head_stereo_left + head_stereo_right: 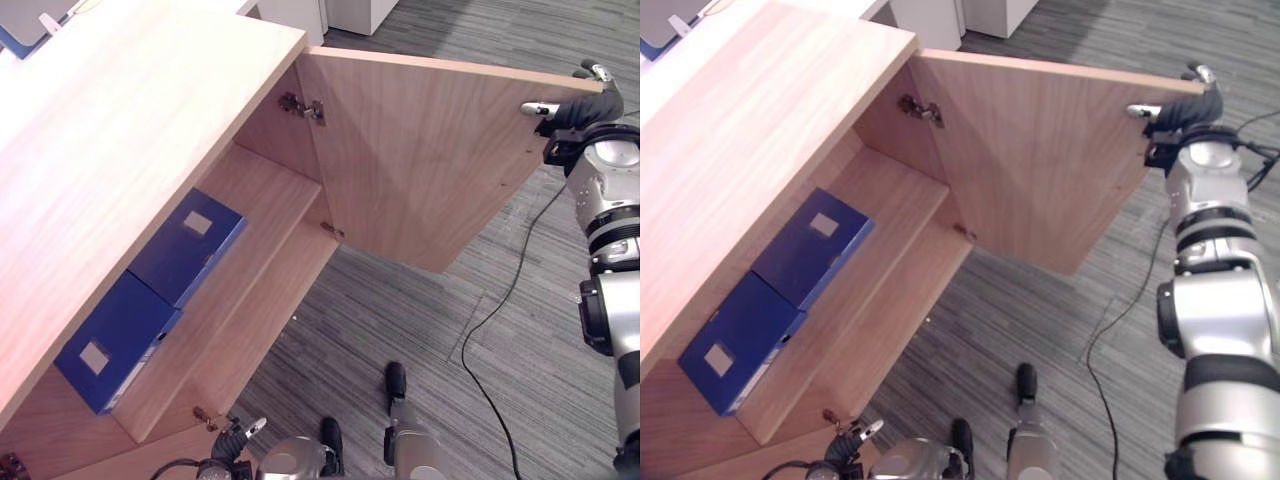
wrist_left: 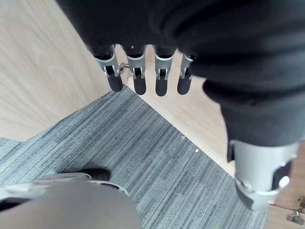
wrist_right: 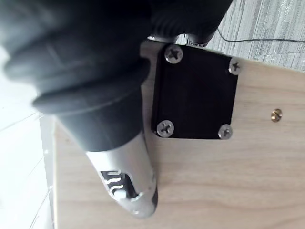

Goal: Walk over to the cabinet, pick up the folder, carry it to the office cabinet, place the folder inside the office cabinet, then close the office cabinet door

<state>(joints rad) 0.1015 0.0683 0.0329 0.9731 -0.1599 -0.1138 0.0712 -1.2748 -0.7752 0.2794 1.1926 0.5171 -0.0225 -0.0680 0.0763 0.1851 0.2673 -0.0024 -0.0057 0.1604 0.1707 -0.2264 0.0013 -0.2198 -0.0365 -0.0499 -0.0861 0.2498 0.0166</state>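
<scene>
Left eye view: light wooden office cabinet [image 1: 130,130] on the left, its wooden door [image 1: 420,170] swung wide open to the right over grey striped carpet [image 1: 400,310]. A metal hinge [image 1: 303,106] shows at the door's far inner edge.

On the inner wooden shelf [image 1: 265,200] lie two folders, flat and side by side, edges touching. The near blue box folder [image 1: 115,340] and the far blue box folder [image 1: 185,245] are both deep blue and rectangular. Each carries a small pale label on its upper face. They sit at the left of the shelf, under the cabinet top.

The right hand [image 1: 583,108] is at the far right corner of the door. Right wrist view: it lies against the inner face beside a square black screwed plate [image 3: 195,93]. Whether it grasps the door cannot be told.

The left hand [image 2: 160,81] hangs low by the cabinet's near bottom corner, fingers straight and released, holding nothing.
</scene>
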